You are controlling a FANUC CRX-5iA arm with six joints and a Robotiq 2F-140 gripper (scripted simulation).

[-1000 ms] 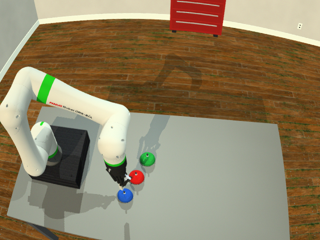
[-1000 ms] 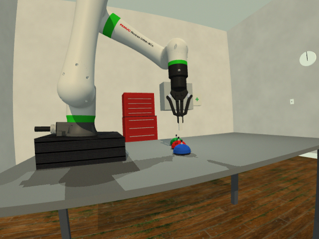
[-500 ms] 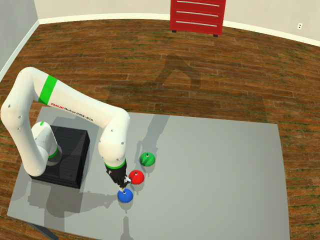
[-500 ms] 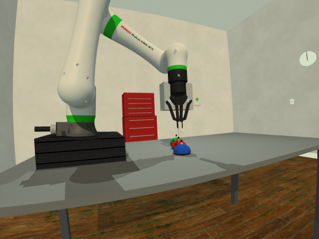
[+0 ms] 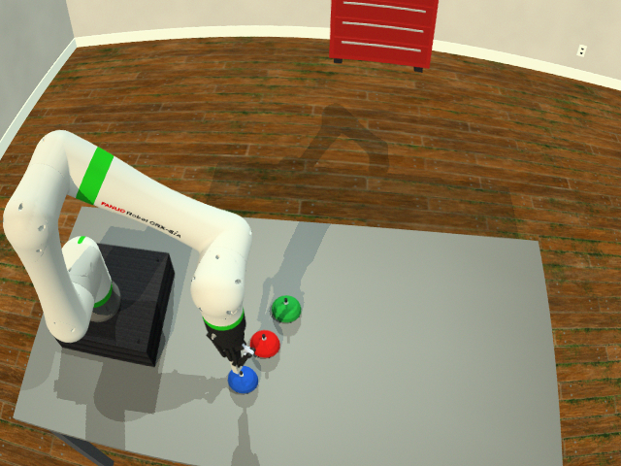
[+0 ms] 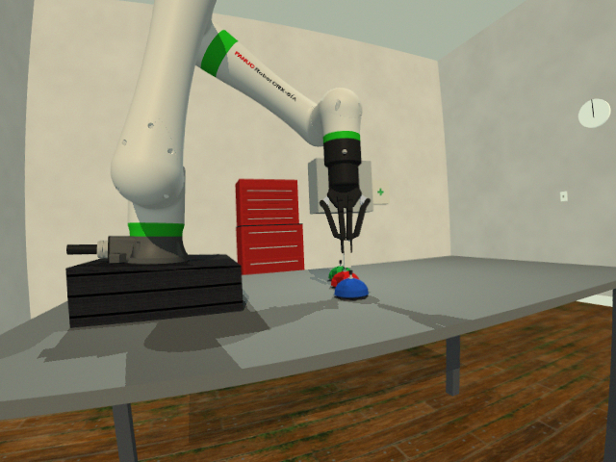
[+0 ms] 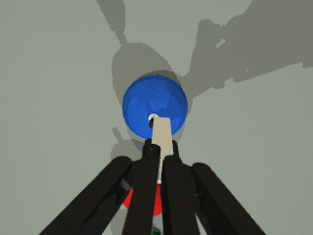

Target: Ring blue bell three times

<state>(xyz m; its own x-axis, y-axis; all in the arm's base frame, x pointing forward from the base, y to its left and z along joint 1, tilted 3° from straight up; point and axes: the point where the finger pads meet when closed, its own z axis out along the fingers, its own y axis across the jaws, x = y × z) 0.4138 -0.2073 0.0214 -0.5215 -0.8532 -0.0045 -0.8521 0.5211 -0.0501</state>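
From where I'm sitting, the closed fingertips are covering the blue bell's (image 7: pixel 154 105) button in the wrist view, so I'm not seeing whether it is pressed. At the bottom centre of that frame, the finger links are hiding most of the red bell (image 7: pixel 128 202). In the exterior view, the blue bell is masking the red bell and the green bell (image 6: pixel 336 271) behind it. The frame's top edge is cutting off the arm (image 6: pixel 164 99).
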